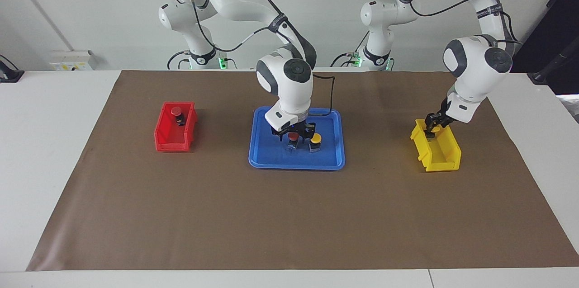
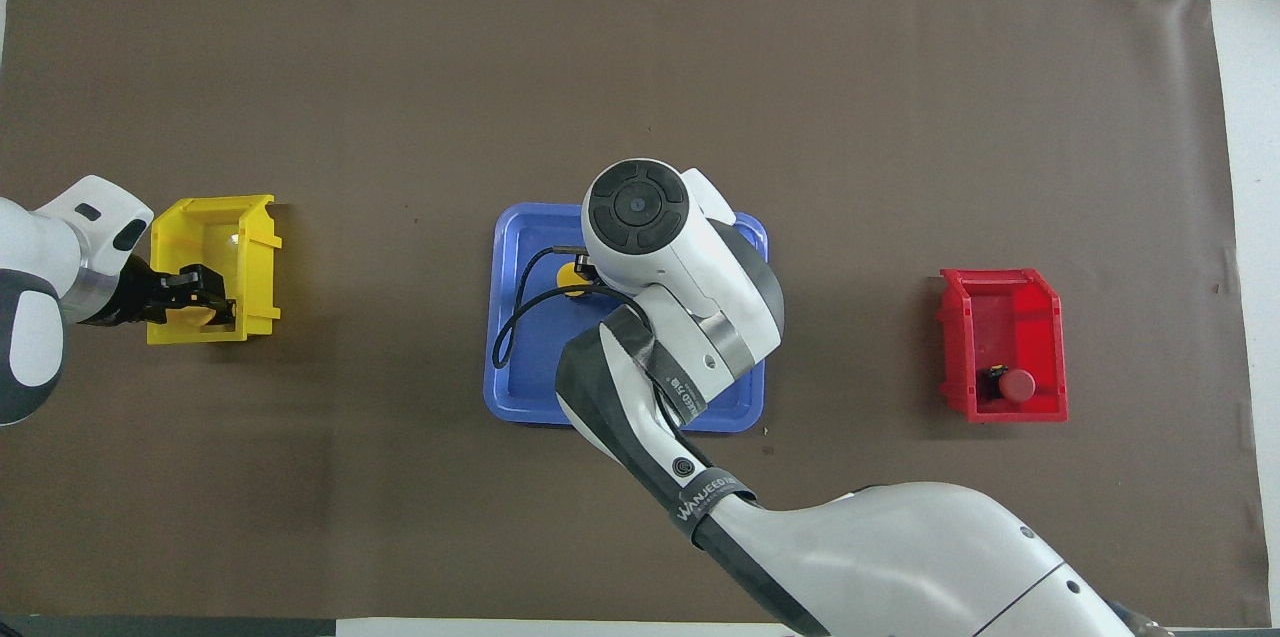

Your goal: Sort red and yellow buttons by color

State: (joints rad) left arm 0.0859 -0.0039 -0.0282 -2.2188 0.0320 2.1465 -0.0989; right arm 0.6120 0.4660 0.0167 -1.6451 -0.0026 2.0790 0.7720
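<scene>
Legibly, "WANJEED" band on right arm (image 2: 712, 497) over blue tray (image 2: 520, 397).

White desk (image 1: 54, 152), covered by a brown paper mat (image 1: 289, 220). On the mat: blue plastic tray (image 1: 267, 158) at centre; red plastic bin (image 1: 168, 139) toward the right arm's end; yellow plastic bin (image 1: 445, 154) toward the left arm's end.

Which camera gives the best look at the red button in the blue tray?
The facing view: the red button shows under the right gripper, beside a yellow button in the blue tray. In the overhead view the right arm hides it completely.
</scene>
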